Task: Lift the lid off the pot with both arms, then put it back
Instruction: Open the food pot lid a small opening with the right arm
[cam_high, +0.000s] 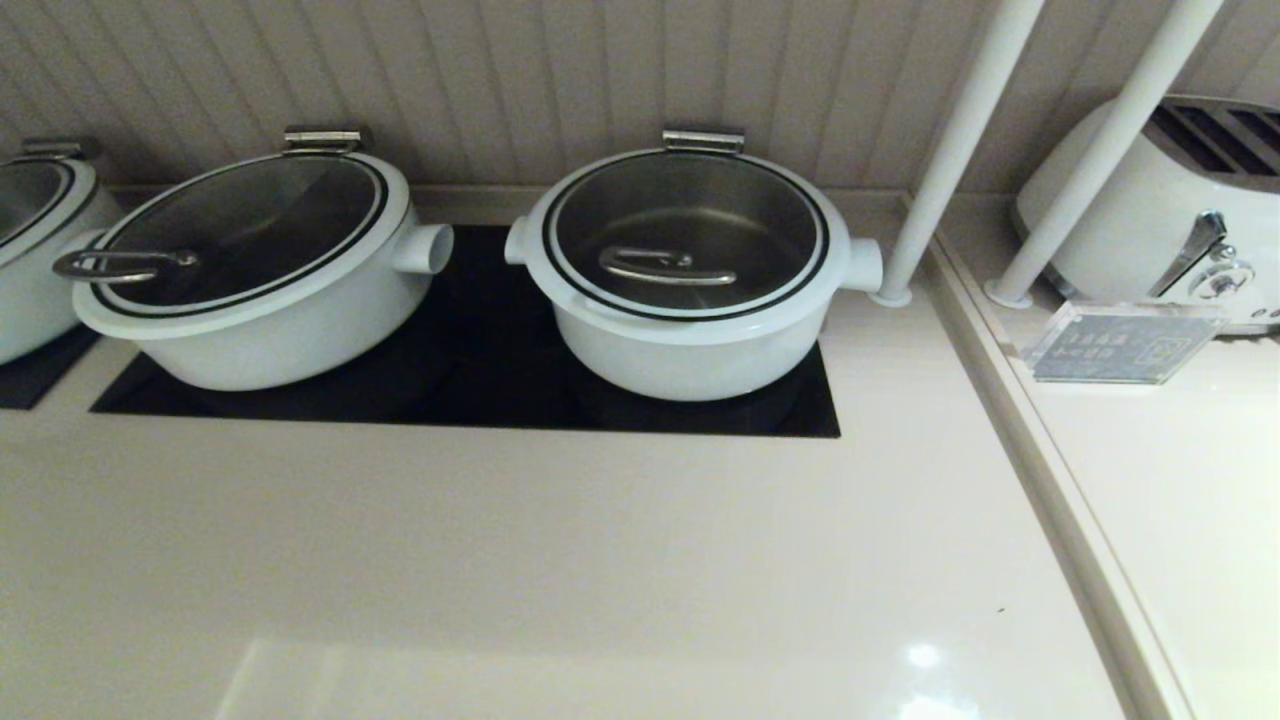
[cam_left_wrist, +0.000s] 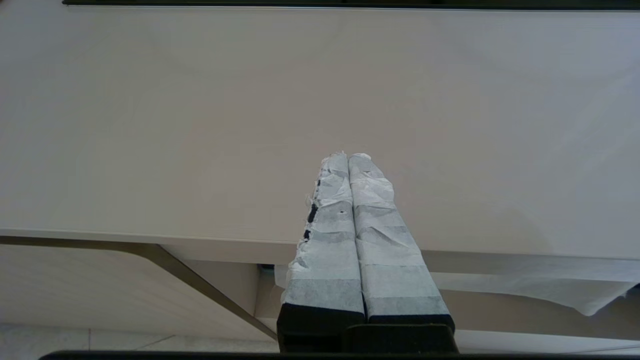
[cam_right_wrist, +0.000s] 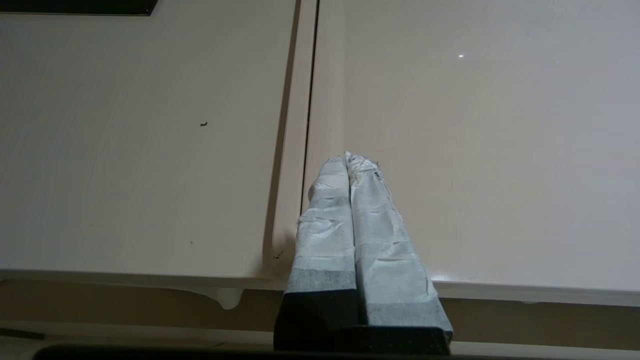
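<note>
1. While the pot waits untouched, the left gripper (cam_left_wrist: 348, 156) hangs over the near edge of the pale counter (cam_high: 560, 560), well short of the cookware; its two white-wrapped fingers (cam_left_wrist: 327, 240) are pressed flat together with nothing between them. It looks like a ready pose, not yet a reach.

2. Moving right along the black cooktop (cam_high: 480, 300), a wider, shallower white pot (cam_high: 260, 290) with darker glass sits on the left. Not our target.

3. Here's the one: the pot (cam_high: 690, 350), deep, round and glossy white, with stubby cylindrical side handles, sits on the right part of the cooktop. The lid (cam_high: 686, 235) lies seated on it, clear glass showing shiny steel inside, a steel loop handle (cam_high: 665, 266) at centre and a steel hinge (cam_high: 703, 140) at the wall side. That hinge suggests the lid will swing up rather than come free.

4. Further right, two white poles (cam_high: 950, 150), a small sign (cam_high: 1120, 345) and a toaster (cam_high: 1170, 220).

5. The right gripper (cam_right_wrist: 348, 157) hovers above a seam in the counter, fingers likewise closed on nothing, far from the lid.
</note>
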